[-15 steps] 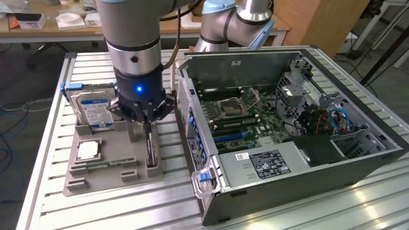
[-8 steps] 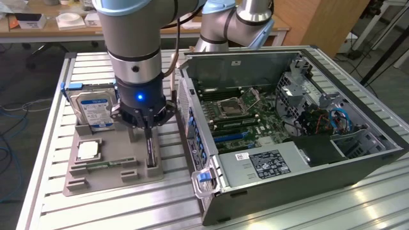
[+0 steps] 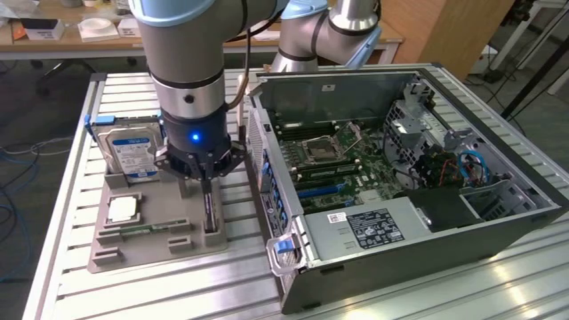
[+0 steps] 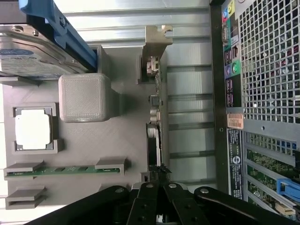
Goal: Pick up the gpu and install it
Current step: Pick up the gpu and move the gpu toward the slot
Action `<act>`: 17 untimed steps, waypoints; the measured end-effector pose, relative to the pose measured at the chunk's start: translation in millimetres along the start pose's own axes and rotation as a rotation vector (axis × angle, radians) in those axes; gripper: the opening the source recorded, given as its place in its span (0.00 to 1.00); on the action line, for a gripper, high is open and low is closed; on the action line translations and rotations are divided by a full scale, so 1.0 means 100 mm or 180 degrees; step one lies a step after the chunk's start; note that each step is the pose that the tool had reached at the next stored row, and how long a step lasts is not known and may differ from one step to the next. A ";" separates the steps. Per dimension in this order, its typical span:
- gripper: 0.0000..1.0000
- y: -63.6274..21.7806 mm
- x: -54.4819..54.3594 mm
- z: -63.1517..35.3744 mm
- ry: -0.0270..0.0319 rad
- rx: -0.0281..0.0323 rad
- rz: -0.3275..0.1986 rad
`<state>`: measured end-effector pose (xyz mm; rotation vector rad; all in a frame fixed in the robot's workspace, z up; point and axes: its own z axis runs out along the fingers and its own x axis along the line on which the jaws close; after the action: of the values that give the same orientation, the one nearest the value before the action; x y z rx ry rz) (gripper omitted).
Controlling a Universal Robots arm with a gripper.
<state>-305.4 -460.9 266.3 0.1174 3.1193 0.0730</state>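
Observation:
The gpu is a thin dark card standing on edge in a slot of the grey parts tray. In the wrist view the gpu runs edge-on along the tray, its silver bracket at the far end. My gripper hangs straight down over the card, and its black fingers come together above the near end of the card's top edge. The gripper is shut but not holding the gpu, which still sits in its slot.
The tray also holds a silver hard drive with a blue-white label, a processor chip and a green memory stick. The open computer case lies at the exterior view's right, close beside the tray, its motherboard exposed.

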 end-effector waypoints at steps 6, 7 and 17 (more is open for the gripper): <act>0.11 0.000 0.00 0.036 0.0001 0.0001 0.0000; 0.11 0.000 0.00 0.036 0.0001 0.0001 0.0000; 0.23 0.000 0.00 0.038 0.0001 0.0000 0.0000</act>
<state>-305.5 -460.8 262.6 0.1173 3.1195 0.0728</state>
